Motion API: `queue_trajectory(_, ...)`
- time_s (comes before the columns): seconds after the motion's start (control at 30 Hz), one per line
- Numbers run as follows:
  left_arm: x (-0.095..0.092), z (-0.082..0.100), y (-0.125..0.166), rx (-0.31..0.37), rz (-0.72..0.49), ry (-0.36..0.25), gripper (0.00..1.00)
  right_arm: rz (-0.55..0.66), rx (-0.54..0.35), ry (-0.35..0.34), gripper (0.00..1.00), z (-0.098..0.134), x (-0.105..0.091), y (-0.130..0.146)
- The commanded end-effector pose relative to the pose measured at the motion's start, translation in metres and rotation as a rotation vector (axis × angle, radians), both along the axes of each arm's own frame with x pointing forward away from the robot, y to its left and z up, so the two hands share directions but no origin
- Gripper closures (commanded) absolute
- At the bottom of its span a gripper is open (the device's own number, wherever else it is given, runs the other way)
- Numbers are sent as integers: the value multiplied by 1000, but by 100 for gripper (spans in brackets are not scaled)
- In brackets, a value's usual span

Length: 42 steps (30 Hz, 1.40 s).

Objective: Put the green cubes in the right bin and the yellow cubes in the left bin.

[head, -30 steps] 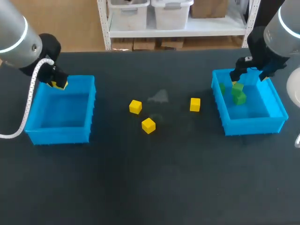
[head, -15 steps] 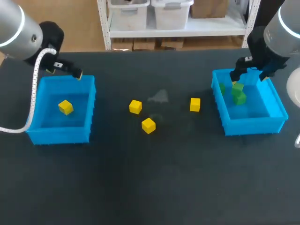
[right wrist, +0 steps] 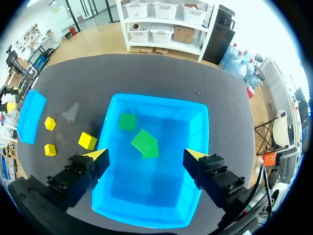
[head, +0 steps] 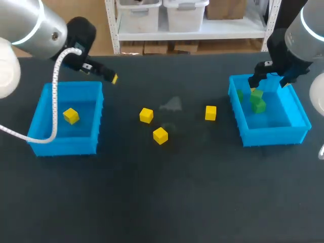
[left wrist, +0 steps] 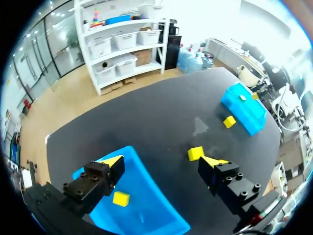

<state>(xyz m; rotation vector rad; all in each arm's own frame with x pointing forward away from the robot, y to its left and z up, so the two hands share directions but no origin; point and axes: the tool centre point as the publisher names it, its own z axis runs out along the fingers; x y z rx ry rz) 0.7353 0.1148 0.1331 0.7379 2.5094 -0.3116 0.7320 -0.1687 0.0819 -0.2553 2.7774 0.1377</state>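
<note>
One yellow cube [head: 71,116] [left wrist: 121,198] lies in the left blue bin [head: 35,132] [left wrist: 146,215]. Three more yellow cubes [head: 146,115] [head: 160,135] [head: 210,113] rest on the dark table between the bins. My left gripper [head: 110,77] [left wrist: 164,166] hangs open and empty just past that bin's back right corner; a yellow cube [left wrist: 195,153] lies ahead between its fingers. Three green cubes [head: 258,101] [right wrist: 144,141] sit in the right blue bin [head: 298,119] [right wrist: 195,196]. My right gripper [head: 268,83] [right wrist: 145,159] stands open and empty above that bin's back part.
A pale smudge [head: 171,104] marks the table between the bins. Dark tabletop [head: 167,197] stretches across the front. The left arm's white cable [head: 53,109] hangs over the left bin.
My left gripper opened and the yellow cube dropped into the left bin. That arm then swung right, off the bin. The right arm stayed still.
</note>
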Motion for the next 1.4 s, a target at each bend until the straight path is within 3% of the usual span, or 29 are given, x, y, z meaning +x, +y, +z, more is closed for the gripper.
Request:
queue_trajectory(0.03, 4, -1, -18, 3, -31, 22, 0, -2, -1, -5, 0, 0, -2, 0)
queue_trajectory(0.83, -13, -37, -89, 127, -217, 100, 0, -2, -1, -5, 0, 0, -2, 0)
queue_trajectory(1.4, -27, -84, -91, 183, -217, 180, 0, -2, -1, -5, 0, 0, -2, 0)
